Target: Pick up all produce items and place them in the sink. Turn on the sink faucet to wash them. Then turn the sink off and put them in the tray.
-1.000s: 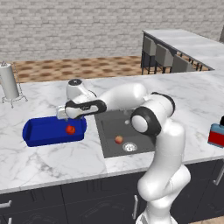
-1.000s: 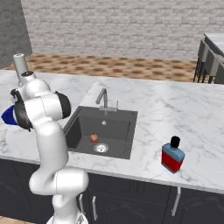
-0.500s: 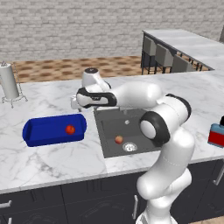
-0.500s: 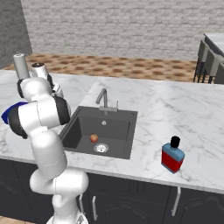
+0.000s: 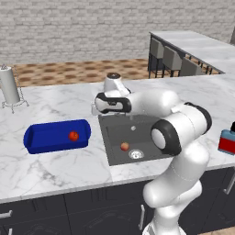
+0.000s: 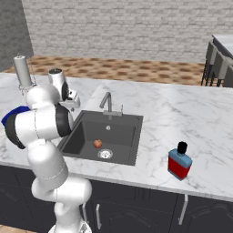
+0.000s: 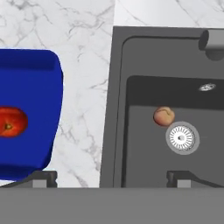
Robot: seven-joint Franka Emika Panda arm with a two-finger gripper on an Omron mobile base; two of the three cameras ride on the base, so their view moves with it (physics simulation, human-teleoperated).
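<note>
Gripper open, empty, jaws spread wide, above the counter strip between tray and sink. Hand view: orange-red fruit at 1 o'clock from the gripper, on the basin floor, just beside the drain. Red fruit at 10 o'clock, in the tray, cut by the frame edge. Faucet partly cropped.

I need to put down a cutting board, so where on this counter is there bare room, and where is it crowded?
Free: the marble strip between the blue tray and the sink, and the wide stretch between the sink and the red-and-blue bottle. Crowded: the tray holds a red fruit, the basin holds an orange fruit beside the drain, and the arm hangs above the sink's left edge.
</note>
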